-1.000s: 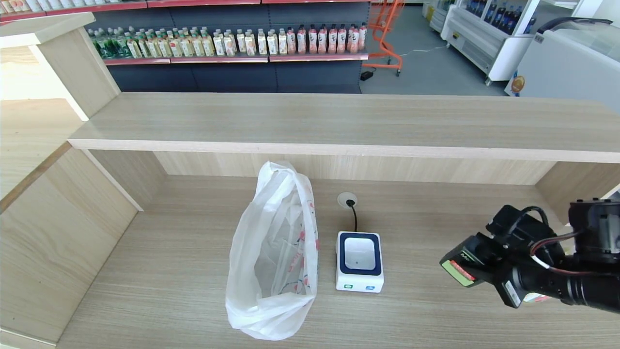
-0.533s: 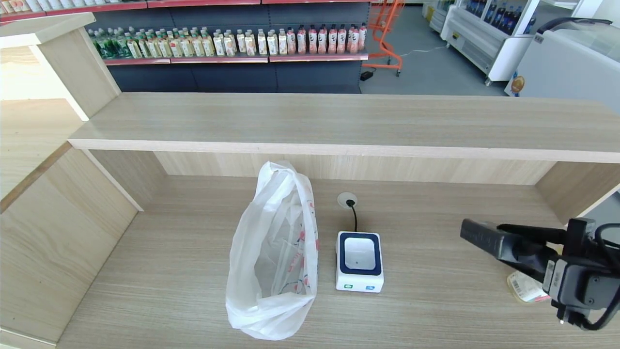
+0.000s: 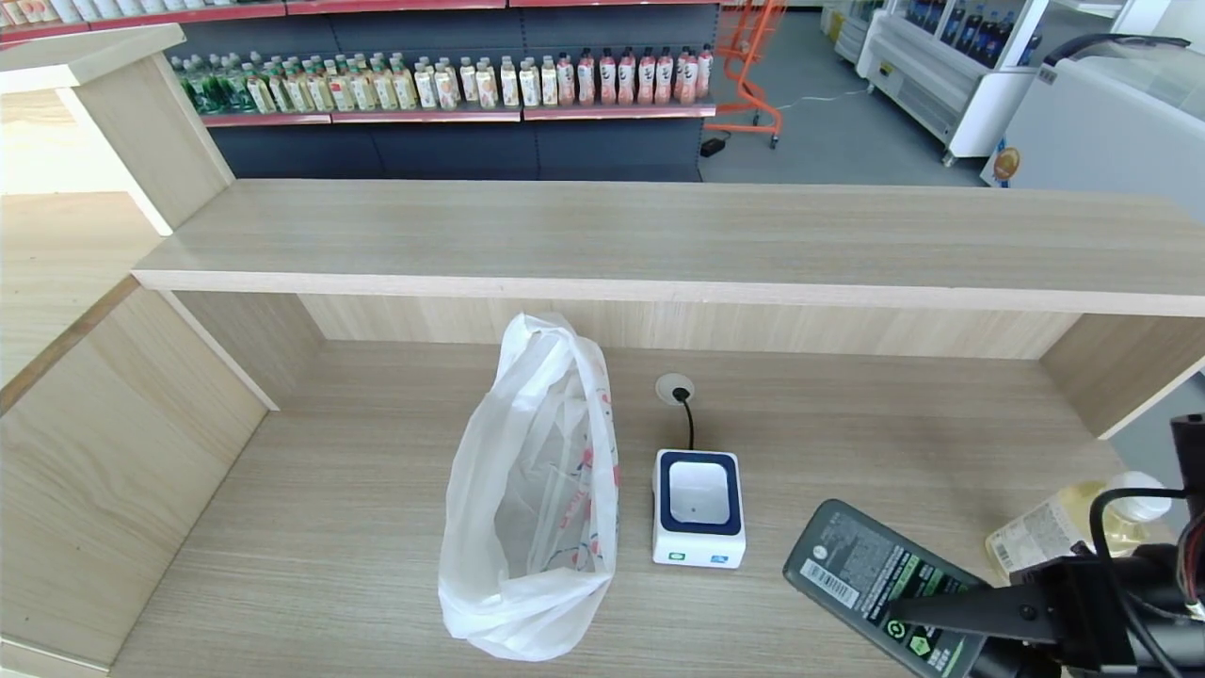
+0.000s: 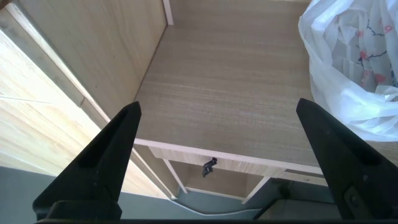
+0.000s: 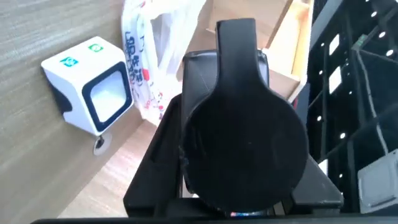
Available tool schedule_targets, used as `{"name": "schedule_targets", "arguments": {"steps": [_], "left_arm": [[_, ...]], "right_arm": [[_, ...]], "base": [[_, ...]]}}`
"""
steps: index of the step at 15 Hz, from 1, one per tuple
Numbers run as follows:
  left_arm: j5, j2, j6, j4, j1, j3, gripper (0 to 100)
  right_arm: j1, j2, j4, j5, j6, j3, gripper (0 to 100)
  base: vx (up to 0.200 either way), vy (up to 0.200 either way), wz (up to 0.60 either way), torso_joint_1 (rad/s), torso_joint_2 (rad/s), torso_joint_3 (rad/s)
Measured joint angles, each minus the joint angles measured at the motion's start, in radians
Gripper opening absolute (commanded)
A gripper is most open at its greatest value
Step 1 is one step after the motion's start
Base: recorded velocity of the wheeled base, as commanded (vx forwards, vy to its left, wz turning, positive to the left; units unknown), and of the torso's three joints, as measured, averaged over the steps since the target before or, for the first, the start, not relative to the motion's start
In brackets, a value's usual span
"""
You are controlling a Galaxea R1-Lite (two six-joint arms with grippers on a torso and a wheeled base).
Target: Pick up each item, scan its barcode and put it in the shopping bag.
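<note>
My right gripper (image 3: 918, 610) is shut on a flat dark grey pack (image 3: 847, 556), held well above the counter's front right. The pack's printed face with a white barcode label points up. It hangs to the right of the white and blue scanner (image 3: 698, 508) and a little nearer than it. In the right wrist view the pack (image 5: 196, 81) lies under a black finger (image 5: 237, 50), with the scanner (image 5: 90, 93) and the bag (image 5: 155, 50) beyond. The white plastic shopping bag (image 3: 532, 499) stands open left of the scanner. My left gripper (image 4: 217, 155) is open above the counter's front left edge, beside the bag (image 4: 354, 74).
A bottle of yellow liquid (image 3: 1073, 523) stands upright at the counter's right edge, behind my right arm. The scanner's cable (image 3: 687, 414) runs back to a hole in the counter. A raised shelf (image 3: 659, 235) and side walls enclose the work surface.
My right arm swung the pack up and towards the front, turning it so the barcode face points up. The bottle behind it has come further into sight.
</note>
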Motion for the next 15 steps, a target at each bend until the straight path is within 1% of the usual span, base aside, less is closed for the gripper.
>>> {"name": "schedule_targets", "arguments": {"steps": [1,3,7,12,15], "left_arm": [[0.000,0.000,0.000,0.000,0.000,0.000,100],[0.000,0.000,0.000,0.000,0.000,0.000,100],[0.000,0.000,0.000,0.000,0.000,0.000,100],[0.000,0.000,0.000,0.000,0.000,0.000,100],[0.000,0.000,0.000,0.000,0.000,0.000,100]], "right_arm": [[0.033,0.025,0.000,0.063,-0.028,-0.011,0],[0.082,0.071,-0.009,0.105,-0.046,-0.027,0],[0.166,0.141,-0.017,0.131,-0.047,-0.056,0],[0.186,0.169,-0.019,0.138,-0.047,-0.088,0],[0.188,0.169,-0.068,0.140,-0.047,-0.095,0]], "base": [[0.000,0.000,0.00,0.000,0.00,0.000],[0.000,0.000,0.00,0.000,0.00,0.000],[0.000,0.000,0.00,0.000,0.00,0.000],[0.000,0.000,0.00,0.000,0.00,0.000],[0.000,0.000,0.00,0.000,0.00,0.000]]}}
